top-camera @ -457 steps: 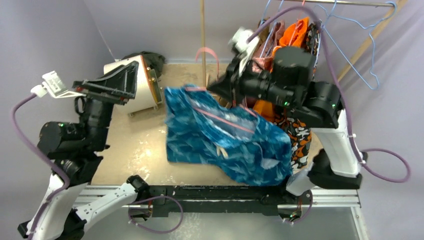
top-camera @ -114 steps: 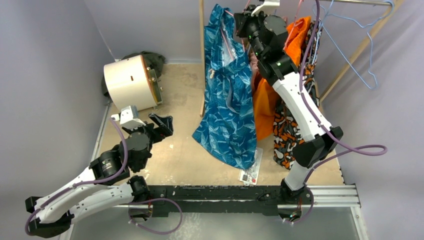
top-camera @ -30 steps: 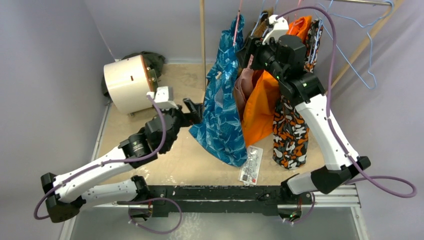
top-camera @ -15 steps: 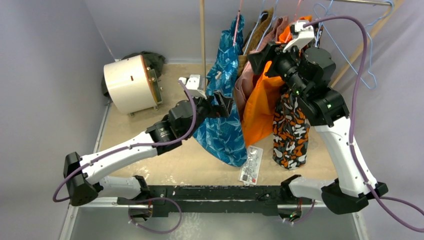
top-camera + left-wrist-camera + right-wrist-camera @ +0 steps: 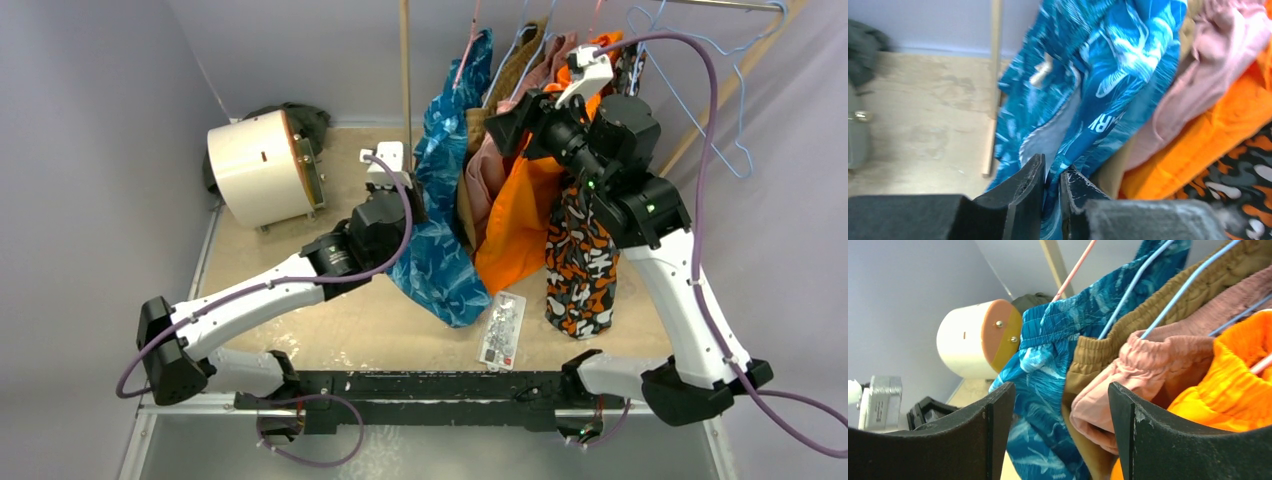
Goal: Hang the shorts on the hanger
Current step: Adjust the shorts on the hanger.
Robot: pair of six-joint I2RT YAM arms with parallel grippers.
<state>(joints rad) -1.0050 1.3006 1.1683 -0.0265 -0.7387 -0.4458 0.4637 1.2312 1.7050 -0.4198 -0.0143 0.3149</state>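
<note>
Overhead and wrist views of two arms at a clothes rail. The shorts (image 5: 445,230), shiny blue and teal, hang on the pink-red hanger (image 5: 1074,271), whose wire rises out of the gathered waistband. They are the leftmost garment in the row, just beside the upright wooden post (image 5: 405,60). Their lower end trails down toward the surface (image 5: 330,310); whether it touches cannot be told. The left pincer (image 5: 1053,167) reaches in from the left at about mid-height of the shorts, its two fingers drawn close together with a fold of the blue cloth pinched between them. The right pincer (image 5: 1059,390) is raised near the top of the row, its fingers spread wide apart and holding nothing, facing the waistbands of the shorts and the brown shorts (image 5: 1148,315). To the right of these hang a pink garment (image 5: 1148,365), the orange shorts (image 5: 520,220) and a black garment with orange and white patches (image 5: 580,270), several on light blue hangers (image 5: 735,120). A white drum (image 5: 255,165) lies on its side at the far left of the surface, and a small clear packet (image 5: 503,325) lies near the front edge, below the hanging clothes.
</note>
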